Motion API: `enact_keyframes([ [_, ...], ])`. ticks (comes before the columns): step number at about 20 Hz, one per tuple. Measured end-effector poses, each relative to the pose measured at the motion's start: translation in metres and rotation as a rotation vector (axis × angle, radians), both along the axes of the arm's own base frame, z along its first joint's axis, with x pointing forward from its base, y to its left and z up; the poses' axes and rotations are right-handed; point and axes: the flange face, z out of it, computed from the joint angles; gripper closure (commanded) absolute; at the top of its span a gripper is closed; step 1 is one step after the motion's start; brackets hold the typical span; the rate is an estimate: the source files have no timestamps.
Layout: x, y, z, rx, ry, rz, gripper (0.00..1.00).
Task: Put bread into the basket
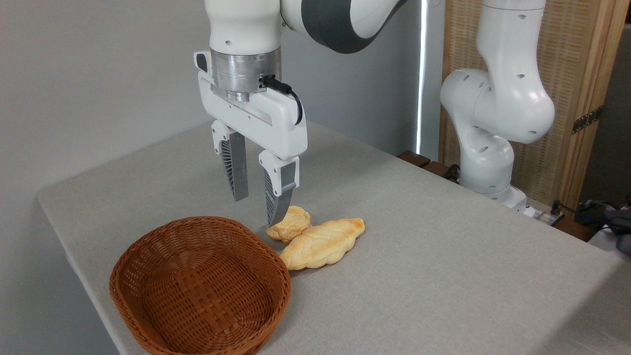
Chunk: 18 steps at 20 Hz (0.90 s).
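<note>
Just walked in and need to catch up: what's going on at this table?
A white robot arm hangs its pincer open, fingers pointing down, just left of a small round bun on the grey table. Nothing is held yet. The bun lies against a longer braided loaf. The wicker basket in front is empty, so the bun has yet to go in.

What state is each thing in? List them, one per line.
gripper: open, holding nothing, above the table beside the bun
bun: on the table, outside the basket, against the braided loaf
braided loaf: flat on the table
basket: upright, empty
</note>
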Motion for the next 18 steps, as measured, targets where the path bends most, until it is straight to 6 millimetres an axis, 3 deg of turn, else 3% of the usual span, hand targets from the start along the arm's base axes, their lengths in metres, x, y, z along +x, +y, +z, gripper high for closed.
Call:
enact_keyframes([
  [13,-0.001,-0.001,-0.003,0.000,0.008,-0.002,0.00],
  [18,-0.008,-0.019,-0.027,0.004,0.061,-0.038,0.00],
])
